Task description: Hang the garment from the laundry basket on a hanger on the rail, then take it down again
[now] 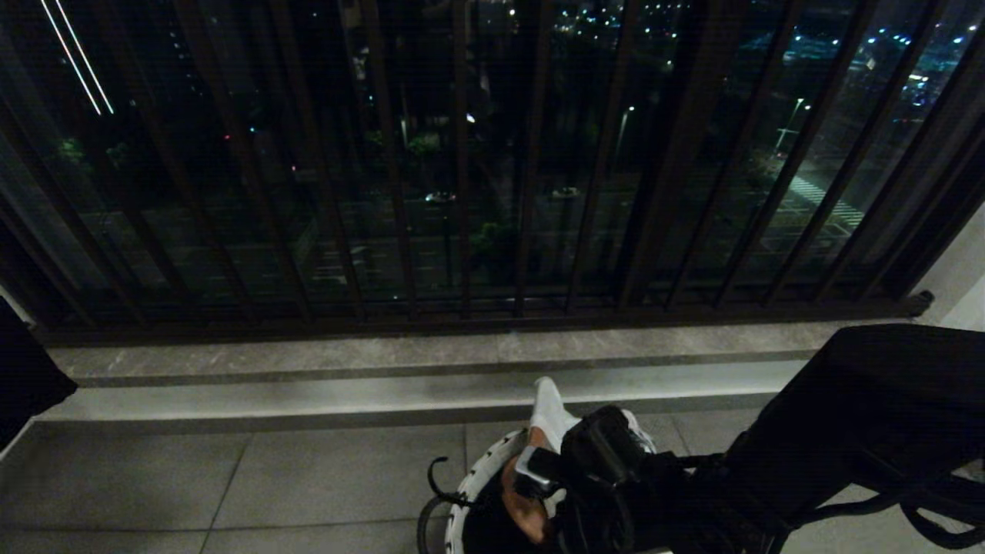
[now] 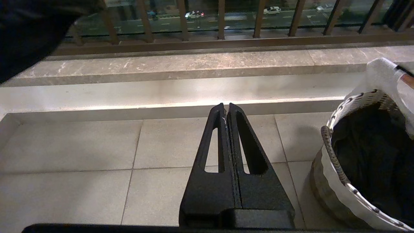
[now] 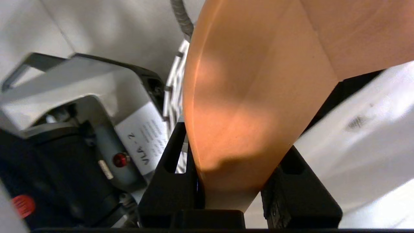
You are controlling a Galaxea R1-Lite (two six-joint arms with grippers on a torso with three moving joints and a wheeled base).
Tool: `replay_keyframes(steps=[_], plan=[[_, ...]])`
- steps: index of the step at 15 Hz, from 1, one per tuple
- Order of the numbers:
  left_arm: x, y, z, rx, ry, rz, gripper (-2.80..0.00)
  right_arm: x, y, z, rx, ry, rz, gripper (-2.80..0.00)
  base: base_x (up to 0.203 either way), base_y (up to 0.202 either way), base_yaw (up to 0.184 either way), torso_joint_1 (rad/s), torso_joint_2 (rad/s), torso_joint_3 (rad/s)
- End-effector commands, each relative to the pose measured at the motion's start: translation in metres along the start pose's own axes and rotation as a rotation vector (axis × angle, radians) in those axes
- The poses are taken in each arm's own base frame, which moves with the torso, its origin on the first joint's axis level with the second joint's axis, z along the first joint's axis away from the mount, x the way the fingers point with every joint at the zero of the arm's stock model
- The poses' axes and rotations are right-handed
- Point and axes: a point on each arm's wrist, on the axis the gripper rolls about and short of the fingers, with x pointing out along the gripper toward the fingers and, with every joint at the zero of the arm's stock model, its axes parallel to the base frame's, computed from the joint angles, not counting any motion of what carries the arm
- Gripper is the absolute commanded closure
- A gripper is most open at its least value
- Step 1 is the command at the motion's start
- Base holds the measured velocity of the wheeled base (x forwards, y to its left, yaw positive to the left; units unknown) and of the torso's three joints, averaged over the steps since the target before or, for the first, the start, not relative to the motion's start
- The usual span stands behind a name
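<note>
While jaws clamp, smooth curved wooden hanger [image 3: 252, 106]

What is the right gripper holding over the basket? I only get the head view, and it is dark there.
Observer: The right gripper is shut on a wooden hanger, with the broad wooden part between its fingers.
Operator: And the left gripper? I can't see it at all.
Observer: The left gripper is shut and empty, above the floor tiles beside the basket.
Operator: What is inside the basket?
Observer: The left wrist view shows something dark inside, apparently dark cloth.
</note>
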Motion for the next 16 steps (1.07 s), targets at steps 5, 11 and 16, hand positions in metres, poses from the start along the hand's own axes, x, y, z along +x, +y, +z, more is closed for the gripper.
replay_keyframes(steps=[5,11,16], plan=[[0.000,0.000,0.000,0.000,0.001,0.001,0.00,0.013,0.018,-0.002,-0.046,0.053,-0.012,0.00,0.000,0.000,0.000,0.000,0.00,0.000],[0.000,0.000,0.000,0.000,0.000,0.001,0.00,0.015,0.018,-0.002,-0.045,0.053,-0.013,0.00,0.000,0.000,0.000,0.000,0.00,0.000],[0.000,0.000,0.000,0.000,0.000,0.001,0.00,0.016,0.014,0.010,-0.055,0.017,-0.045,0.00,0.000,0.000,0.000,0.000,0.00,0.000]])
